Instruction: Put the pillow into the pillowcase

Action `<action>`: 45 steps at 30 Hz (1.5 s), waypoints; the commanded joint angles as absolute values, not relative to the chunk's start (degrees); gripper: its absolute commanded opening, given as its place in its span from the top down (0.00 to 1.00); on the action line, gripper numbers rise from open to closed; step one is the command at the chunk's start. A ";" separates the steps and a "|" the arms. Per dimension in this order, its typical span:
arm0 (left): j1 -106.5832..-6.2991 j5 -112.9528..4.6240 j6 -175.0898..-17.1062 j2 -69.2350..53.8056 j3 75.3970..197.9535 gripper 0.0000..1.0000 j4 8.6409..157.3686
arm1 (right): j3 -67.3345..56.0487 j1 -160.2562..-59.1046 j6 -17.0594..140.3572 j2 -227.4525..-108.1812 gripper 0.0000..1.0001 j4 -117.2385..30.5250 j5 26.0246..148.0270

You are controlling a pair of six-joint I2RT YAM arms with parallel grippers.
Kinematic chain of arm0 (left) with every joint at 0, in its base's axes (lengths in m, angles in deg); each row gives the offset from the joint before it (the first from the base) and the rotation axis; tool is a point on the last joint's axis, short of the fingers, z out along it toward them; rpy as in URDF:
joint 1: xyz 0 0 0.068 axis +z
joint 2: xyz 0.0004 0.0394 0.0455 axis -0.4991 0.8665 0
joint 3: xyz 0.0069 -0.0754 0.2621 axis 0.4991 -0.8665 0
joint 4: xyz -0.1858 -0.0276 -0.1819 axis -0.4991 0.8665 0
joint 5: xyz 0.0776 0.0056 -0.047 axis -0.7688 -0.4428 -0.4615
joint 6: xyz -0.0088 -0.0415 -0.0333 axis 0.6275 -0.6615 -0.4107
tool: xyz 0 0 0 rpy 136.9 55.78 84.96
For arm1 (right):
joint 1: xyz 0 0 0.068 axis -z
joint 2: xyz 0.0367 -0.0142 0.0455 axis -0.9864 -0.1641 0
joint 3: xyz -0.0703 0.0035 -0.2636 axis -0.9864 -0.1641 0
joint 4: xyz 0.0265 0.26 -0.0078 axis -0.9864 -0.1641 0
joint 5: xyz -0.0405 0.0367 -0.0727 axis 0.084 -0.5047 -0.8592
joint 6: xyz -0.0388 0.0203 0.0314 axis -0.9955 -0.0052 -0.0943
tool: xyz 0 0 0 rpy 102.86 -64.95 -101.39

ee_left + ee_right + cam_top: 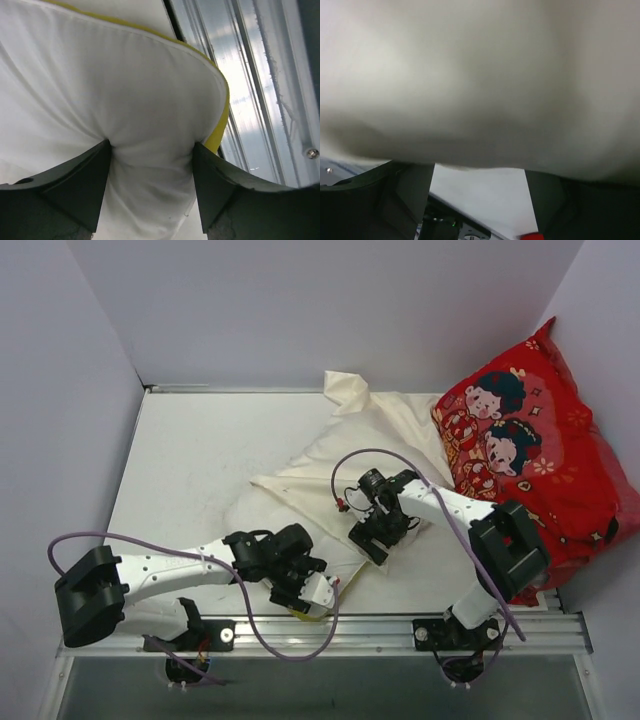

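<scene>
Pillow (125, 100), large, soft and white with a yellow piped seam, is pinched at one corner between the dark fingers of the left gripper (151, 145), at the near edge of the tabletop (200, 440), left of its middle. The cream, slightly shiny, wrinkled pillowcase (350, 450) is spread from the middle of the far edge toward the pillow. The right gripper (372, 540) moves over its near part. In the blurred wrist view the cloth fills the upper part of the frame, and those fingers are open, not clamping it. A red cushion printed with cartoon children (530, 460) is propped at the right edge.
</scene>
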State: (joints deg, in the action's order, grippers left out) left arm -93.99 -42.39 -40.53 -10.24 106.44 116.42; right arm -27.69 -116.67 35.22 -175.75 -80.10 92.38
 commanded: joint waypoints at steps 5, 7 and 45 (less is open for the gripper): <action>-94.28 -45.98 -47.24 -9.04 105.90 0.41 114.12 | -5.72 -115.00 34.79 -190.86 0.30 -69.04 93.43; -93.75 -46.86 -50.48 -8.77 106.95 0.41 112.97 | 1.67 -115.09 36.45 -192.29 0.30 -69.30 95.38; -83.22 -64.00 -50.85 -4.46 110.19 0.89 88.63 | -22.91 -110.96 47.63 -180.18 1.00 -63.50 111.37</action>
